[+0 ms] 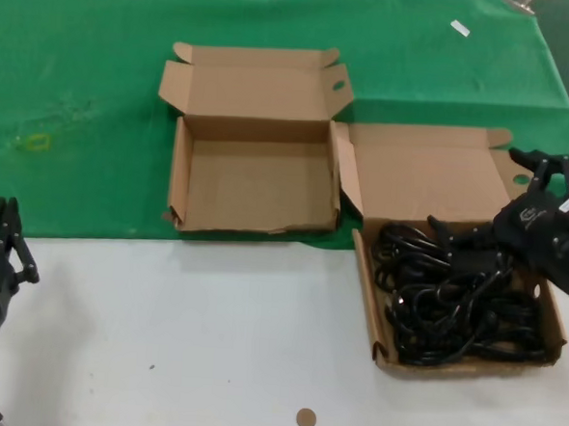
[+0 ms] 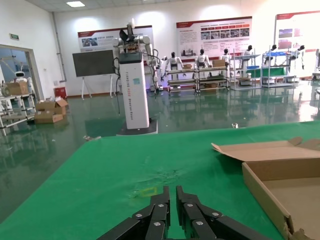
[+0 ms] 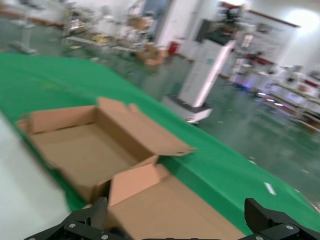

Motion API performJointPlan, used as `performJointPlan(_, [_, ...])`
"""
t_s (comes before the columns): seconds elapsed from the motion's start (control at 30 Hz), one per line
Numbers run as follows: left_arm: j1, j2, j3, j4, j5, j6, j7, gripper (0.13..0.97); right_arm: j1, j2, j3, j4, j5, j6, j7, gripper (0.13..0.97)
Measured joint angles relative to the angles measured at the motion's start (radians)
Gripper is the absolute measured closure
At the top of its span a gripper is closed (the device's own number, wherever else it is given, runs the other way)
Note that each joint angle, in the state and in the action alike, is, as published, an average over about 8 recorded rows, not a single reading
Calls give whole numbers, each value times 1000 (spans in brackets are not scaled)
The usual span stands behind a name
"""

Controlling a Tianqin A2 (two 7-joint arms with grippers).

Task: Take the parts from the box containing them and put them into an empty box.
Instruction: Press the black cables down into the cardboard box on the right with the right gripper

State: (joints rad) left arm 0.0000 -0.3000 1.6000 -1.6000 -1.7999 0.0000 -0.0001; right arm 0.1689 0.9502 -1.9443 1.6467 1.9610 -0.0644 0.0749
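At the far left of the head view the left gripper [image 1: 1, 239] waits low over the white table surface [image 1: 209, 344], well apart from both boxes; its own wrist view shows its fingers [image 2: 161, 210] pressed together with only a thin slit between them, above the green cloth [image 2: 125, 175]. Next comes the empty box [image 1: 252, 187], lying on the green cloth with its hinged lid thrown back and its floor bare. Just beside it, to the right, sits the box containing them [image 1: 378, 349], straddling the edge of cloth and white table, lid also folded back. The parts [image 1: 453, 305] fill its tray as a tangled heap of black cords. The right gripper [image 1: 489, 192] hangs over the far right part of that box, its fingers [image 1: 443, 226] spread wide apart, one reaching to the cords near the back of the heap and the other raised by the lid's right tab; whether the lower finger touches the cords cannot be told. A small brown disc [image 1: 305, 419] lies on the white surface in front.
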Motion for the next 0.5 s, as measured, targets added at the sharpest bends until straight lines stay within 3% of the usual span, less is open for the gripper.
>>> performJointPlan(0.5, [0, 0, 0, 0, 0, 0, 0, 953, 160, 101, -17, -36, -172, -427, 22, 129])
